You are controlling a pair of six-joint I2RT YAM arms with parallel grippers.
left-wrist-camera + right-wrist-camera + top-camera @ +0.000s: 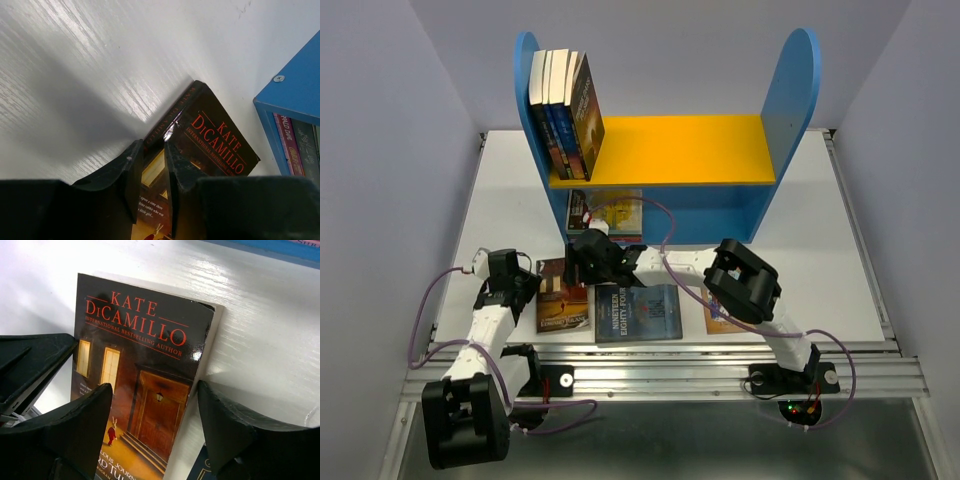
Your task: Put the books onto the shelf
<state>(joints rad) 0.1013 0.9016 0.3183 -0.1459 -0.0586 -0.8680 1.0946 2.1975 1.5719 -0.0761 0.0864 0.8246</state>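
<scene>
White tabletop [840, 260], closed in by pale grey walls [380, 150], carries the whole scene. Down at its near-left lies the dark brown book [563, 298], cover up, with the author's name in red across the top and a lit doorway painted below.

Both arms have gathered over it. The left gripper [152, 150] sits at the spine side with its fingers [131, 172] drawn close, only a narrow slot between them and the cover showing through that slot. From where the camera looks I cannot tell whether they pinch the book or merely rest over it. The right gripper [155, 390] reaches in from the other side, its jaws spread wide. One finger hangs over the cover and the other stands just beside the page edge.

Just to the right of that book a blue book [640, 312] lies flat, and further right an orange-brown book [718, 322] peeks out from under the right arm.

Behind them stands the shelf [665, 150], its round-topped blue panels on either side of a yellow upper board. A few standing books [565, 110] lean against the left panel on that board. Some flat books [608, 212] lie in the left of the blue lower compartment
</scene>
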